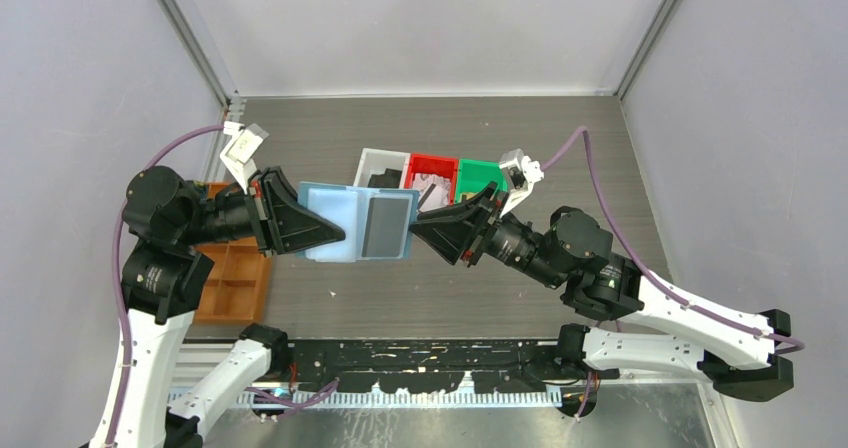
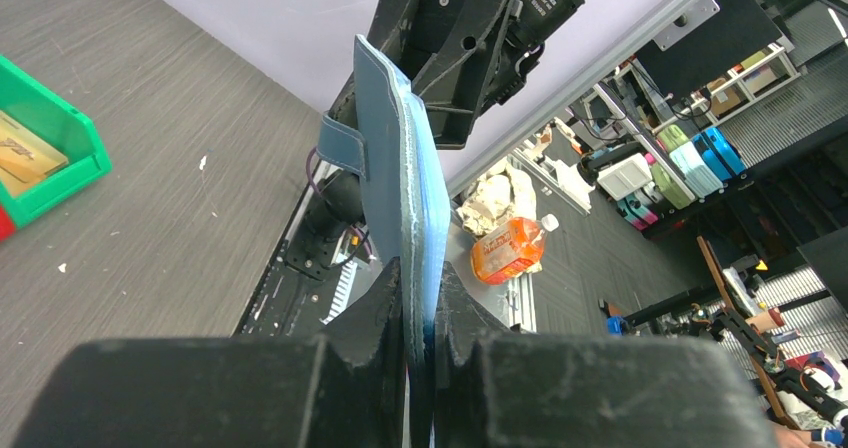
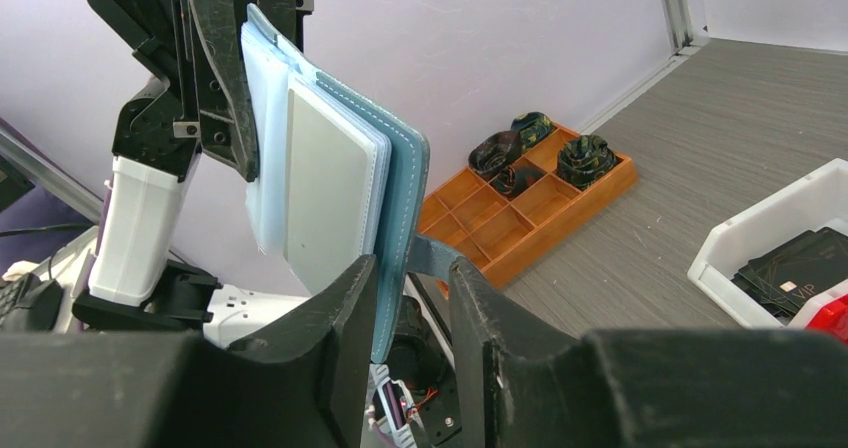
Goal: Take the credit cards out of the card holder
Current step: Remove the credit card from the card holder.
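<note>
The blue card holder point(image 1: 330, 218) hangs open in the air above the worktop point(image 1: 450, 288), stretched between both arms. The left gripper point(image 1: 343, 235) is clamped tight on its left edge. The right gripper point(image 1: 415, 226) straddles the right edge, just beside a silvery-grey card point(image 1: 385, 223) in its slot. Whether it actually pinches there I cannot tell. A black card point(image 3: 800, 268) lies in the white bin point(image 3: 720, 278).
</note>
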